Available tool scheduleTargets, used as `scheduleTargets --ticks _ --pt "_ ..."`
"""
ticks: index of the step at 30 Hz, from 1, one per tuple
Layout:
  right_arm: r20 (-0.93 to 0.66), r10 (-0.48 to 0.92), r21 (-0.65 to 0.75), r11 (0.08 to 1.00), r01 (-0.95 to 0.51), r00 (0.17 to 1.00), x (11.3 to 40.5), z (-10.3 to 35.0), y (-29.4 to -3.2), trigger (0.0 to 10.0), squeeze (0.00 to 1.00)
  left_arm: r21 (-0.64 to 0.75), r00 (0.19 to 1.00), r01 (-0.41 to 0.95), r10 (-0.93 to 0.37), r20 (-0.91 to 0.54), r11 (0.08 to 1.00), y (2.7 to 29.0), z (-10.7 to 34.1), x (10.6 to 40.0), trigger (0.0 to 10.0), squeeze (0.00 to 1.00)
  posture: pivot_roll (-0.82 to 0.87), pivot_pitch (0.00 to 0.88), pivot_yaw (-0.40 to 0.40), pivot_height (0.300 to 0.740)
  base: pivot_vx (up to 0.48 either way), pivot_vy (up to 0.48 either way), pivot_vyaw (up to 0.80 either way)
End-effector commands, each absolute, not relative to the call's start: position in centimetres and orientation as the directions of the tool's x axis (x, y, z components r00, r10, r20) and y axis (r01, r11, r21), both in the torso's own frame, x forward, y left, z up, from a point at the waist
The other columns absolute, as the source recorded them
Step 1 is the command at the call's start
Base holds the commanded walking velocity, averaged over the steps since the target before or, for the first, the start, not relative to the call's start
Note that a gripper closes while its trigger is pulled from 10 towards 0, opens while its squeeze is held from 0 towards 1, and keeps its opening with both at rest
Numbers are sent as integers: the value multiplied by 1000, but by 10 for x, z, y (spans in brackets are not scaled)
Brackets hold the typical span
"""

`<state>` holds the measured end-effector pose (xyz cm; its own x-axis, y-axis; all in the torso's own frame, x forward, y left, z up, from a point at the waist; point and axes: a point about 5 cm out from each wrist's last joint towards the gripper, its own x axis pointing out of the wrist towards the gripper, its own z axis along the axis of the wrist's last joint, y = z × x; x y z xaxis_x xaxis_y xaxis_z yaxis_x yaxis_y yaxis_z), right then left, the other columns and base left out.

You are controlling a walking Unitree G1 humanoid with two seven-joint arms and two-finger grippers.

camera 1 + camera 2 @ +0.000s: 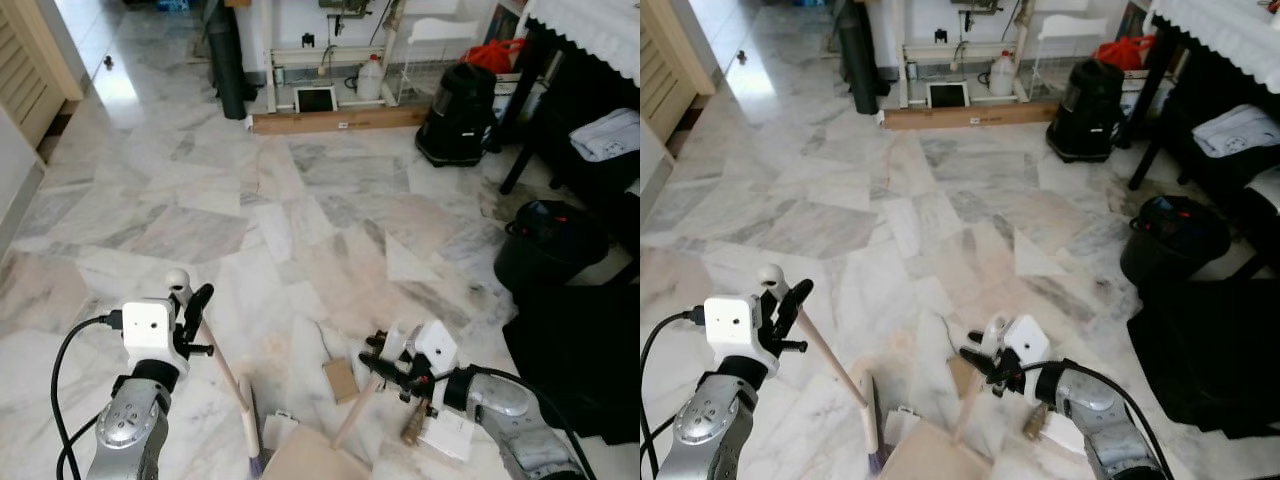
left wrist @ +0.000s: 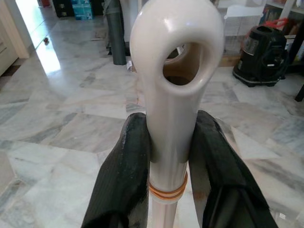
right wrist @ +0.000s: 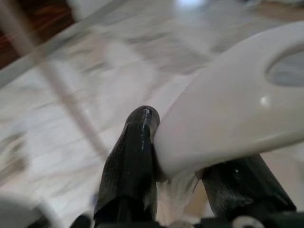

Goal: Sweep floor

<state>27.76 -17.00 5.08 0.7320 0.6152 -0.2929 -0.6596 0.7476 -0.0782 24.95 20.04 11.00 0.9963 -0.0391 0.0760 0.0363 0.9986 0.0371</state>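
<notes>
**Operator:** What can fail from here?

**Guide:** Start at your left claw (image 1: 190, 312). It is clamped on the top of the broom handle (image 1: 222, 370), just below the hanging loop, fingers (image 2: 122, 171) pressed to either side. The grip sits at the very end, so a sideways push at the bristles (image 1: 250, 425) could lever the handle out between the fingers. Next, your right claw (image 1: 385, 368) is closed on the white grip of the dustpan handle (image 1: 355, 408); in the right wrist view one finger (image 3: 130, 156) bears on the grip's edge, so the handle may twist under load. The brown cardboard scraps (image 1: 341, 380) lie just beside that claw; a fast stroke may scatter them past the pan.

**Operator:** How do the tools lie?

**Guide:** The broom's long axis slopes down from the left claw toward the right claw, bristle end on the floor (image 1: 300, 200). The dustpan handle slopes down from the right claw toward the left, so the two low ends converge between your claws.
</notes>
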Motion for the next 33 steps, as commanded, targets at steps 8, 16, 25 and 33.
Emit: scheduleTargets --ticks 8,16,25,33 --pt "-131 431 -151 881 -448 893 296 75 -184 10000 0 50 994 41 -46 100 998 201 116 252 10000 0 1 118 -3 740 0 0 0" --pt "-70 309 -116 942 -315 949 301 75 -184 10000 0 52 991 36 -42 124 998 200 122 255 10000 0 2 120 -3 740 0 0 0" --pt "-28 111 -190 975 -114 993 305 77 -192 10000 0 66 989 12 -22 147 998 203 125 256 10000 0 1 122 -2 740 0 0 0" --pt "-43 16 -177 984 -23 999 304 70 -190 10000 0 78 989 11 -22 147 997 204 126 256 10000 0 6 123 -1 740 0 0 0"
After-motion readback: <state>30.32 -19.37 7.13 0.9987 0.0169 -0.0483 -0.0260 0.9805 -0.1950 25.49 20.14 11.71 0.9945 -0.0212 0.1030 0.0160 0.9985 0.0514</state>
